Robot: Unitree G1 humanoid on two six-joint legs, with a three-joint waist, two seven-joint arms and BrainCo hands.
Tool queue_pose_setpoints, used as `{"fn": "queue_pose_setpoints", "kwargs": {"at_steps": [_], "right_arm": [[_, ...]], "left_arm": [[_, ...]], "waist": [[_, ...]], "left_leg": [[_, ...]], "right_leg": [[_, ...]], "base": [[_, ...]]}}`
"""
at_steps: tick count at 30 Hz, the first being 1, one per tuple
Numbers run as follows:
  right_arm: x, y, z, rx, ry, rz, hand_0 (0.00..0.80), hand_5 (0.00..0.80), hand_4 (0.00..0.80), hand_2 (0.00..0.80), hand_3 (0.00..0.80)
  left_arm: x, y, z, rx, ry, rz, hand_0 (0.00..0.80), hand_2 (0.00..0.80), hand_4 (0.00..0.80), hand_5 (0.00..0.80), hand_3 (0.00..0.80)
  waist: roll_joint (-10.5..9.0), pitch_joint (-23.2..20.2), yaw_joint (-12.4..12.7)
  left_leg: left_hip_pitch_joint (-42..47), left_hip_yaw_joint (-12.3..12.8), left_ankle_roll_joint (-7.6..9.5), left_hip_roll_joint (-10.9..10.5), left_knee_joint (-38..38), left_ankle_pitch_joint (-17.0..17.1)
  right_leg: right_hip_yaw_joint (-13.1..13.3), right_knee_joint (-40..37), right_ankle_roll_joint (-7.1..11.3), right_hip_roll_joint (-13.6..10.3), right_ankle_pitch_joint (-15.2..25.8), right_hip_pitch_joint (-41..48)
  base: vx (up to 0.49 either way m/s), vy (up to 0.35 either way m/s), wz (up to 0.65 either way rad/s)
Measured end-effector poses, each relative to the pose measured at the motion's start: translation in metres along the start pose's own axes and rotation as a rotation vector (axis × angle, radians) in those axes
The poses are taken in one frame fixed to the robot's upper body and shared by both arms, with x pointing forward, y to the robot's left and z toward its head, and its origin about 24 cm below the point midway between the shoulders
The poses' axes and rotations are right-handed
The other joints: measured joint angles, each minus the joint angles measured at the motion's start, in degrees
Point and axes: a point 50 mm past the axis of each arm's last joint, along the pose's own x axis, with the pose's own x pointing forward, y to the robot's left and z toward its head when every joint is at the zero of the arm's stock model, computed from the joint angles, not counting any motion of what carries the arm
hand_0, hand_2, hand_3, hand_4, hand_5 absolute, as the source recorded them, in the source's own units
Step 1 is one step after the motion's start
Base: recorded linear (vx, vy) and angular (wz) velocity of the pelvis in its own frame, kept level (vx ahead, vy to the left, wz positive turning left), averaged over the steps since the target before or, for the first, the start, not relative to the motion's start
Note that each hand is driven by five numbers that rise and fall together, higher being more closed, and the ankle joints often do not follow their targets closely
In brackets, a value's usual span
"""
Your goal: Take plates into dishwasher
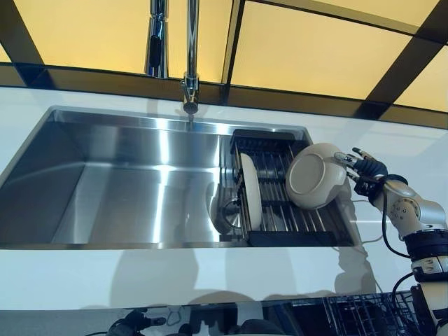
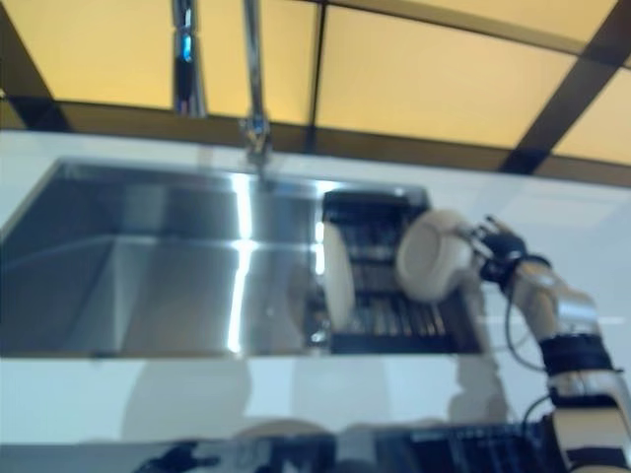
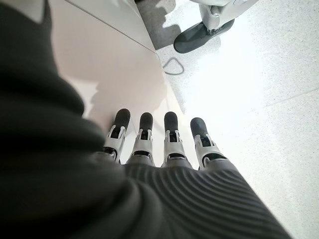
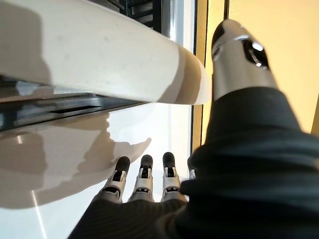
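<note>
A beige plate (image 1: pixel 315 175) tilts over the right end of the black dish rack (image 1: pixel 280 224) in the sink. My right hand (image 1: pixel 365 170) is open at its right rim. In the right wrist view the plate's rim (image 4: pixel 99 55) lies between the thumb (image 4: pixel 239 55) and the fingers (image 4: pixel 144 179). A second beige plate (image 1: pixel 250 190) stands upright on edge in the rack's left side. My left hand (image 3: pixel 149 144) hangs low beside the white cabinet front, its fingers straight and holding nothing.
The steel sink (image 1: pixel 126 203) is set into a white counter (image 1: pixel 210 273), with a faucet (image 1: pixel 190 84) over its back edge. A dark wire dishwasher basket (image 1: pixel 350 311) shows below the counter's front edge at the lower right.
</note>
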Motion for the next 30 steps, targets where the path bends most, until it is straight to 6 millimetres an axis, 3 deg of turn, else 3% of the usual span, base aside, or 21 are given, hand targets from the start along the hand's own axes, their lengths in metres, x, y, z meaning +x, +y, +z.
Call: {"fn": "queue_pose_setpoints", "kwargs": {"at_steps": [30], "right_arm": [[-0.0007,0.0086,0.0013,0.06,0.039,0.087,0.0,0.0,0.0,0.0,0.0]], "left_arm": [[-0.0006,-0.0014,-0.0033,0.003,0.006,-0.002,0.0,0.0,0.0,0.0,0.0]], "waist": [[0.02,0.0,-0.1]], "left_leg": [[0.4,0.8,-0.05,0.0,0.0,-0.1]], "right_leg": [[0.0,0.0,0.0,0.1,0.0,0.1]], "base": [[0.001,0.001,0.0]]}}
